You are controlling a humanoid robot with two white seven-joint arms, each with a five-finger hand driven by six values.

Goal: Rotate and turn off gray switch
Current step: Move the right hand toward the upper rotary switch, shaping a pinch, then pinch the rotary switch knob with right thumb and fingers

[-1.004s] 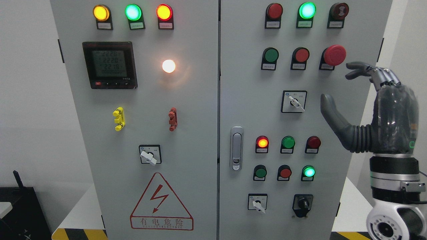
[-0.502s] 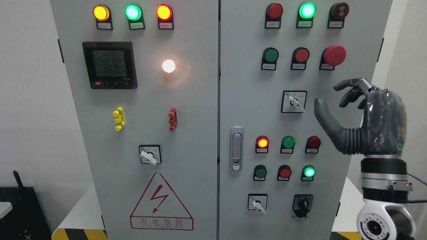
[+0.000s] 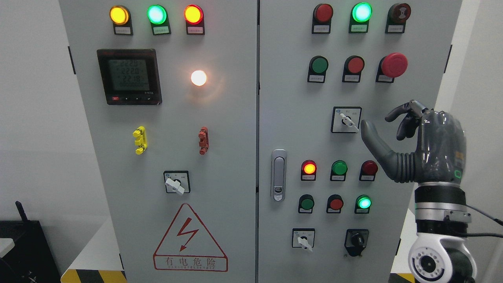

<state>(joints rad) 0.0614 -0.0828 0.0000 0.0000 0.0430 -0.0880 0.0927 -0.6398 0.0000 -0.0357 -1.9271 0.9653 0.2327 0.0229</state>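
My right robot hand point(image 3: 408, 145) is empty, thumb stretched out, fingers loosely curled; left arm not in view. The gray switch point(image 3: 346, 120) sits just left of my thumb tip, not yet touched, lever pointing down-right. Risks: thumb slides past the small lever, or a stray finger bumps the red button point(image 3: 369, 168) just below my thumb.

- Bare panel lies between the right hand point(image 3: 428, 151) and the gray switch point(image 3: 346, 120)
- The red mushroom button point(image 3: 394, 65) juts out above that gap
- Small round buttons point(image 3: 339, 168) sit below it
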